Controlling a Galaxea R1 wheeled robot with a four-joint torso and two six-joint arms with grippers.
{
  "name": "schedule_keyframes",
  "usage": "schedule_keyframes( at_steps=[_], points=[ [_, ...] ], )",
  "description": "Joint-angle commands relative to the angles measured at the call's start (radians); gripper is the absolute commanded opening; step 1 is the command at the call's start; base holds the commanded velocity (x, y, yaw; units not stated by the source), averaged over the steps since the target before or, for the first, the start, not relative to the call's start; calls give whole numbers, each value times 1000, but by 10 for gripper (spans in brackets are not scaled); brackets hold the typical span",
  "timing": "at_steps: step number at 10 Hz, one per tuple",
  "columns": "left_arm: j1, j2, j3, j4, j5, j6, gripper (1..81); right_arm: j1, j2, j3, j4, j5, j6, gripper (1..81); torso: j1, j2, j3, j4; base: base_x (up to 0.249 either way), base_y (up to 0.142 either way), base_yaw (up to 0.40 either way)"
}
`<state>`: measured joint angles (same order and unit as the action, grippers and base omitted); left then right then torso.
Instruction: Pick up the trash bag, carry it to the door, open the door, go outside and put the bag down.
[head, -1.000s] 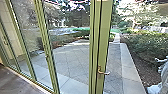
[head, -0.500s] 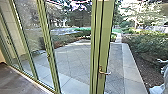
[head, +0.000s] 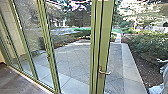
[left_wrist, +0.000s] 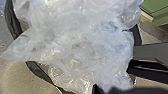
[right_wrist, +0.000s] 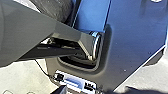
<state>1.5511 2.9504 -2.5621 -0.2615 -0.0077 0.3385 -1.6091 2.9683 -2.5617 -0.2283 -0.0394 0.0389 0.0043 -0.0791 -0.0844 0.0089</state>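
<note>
At close range in the left wrist view, we observe the trash bag (left_wrist: 82, 45) (translucent, crumpled plastic) near the left end effector (left_wrist: 108, 90); we cannot tell whether that unit is apart, together or clamped on the bag. We find the state of the right end effector (right_wrist: 100, 90) equally unreadable. Ahead, we locate the green-framed door (head: 107, 37) and its lever handle (head: 103, 72). Beyond lies the paved yard (head: 75, 60), bordered by shrubs (head: 147, 45), with trees (head: 77, 16) farther out.
</note>
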Motion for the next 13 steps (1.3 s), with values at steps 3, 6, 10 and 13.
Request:
schedule_keyframes(
  at_steps=[3, 6, 10, 13],
  points=[
    [-45, -19, 13, -5, 110, 2, 10, 28, -30, 41, 1, -51, 4, 811, 0, 0, 0, 0, 0, 0, 0],
    [-45, -19, 14, -4, 110, 7, 10, 25, -139, 210, 6, -31, 4, 811, 0, 0, 0, 0, 0, 0, 0],
    [-45, -16, 14, 1, 104, 7, 10, 24, -162, 244, 6, -30, 4, 811, 0, 0, 0, 0, 0, 0, 0],
    [-45, -17, 14, -1, 101, 7, 10, 21, -153, 233, 6, -30, 4, 811, 0, 0, 0, 0, 0, 0, 0]
  ],
)
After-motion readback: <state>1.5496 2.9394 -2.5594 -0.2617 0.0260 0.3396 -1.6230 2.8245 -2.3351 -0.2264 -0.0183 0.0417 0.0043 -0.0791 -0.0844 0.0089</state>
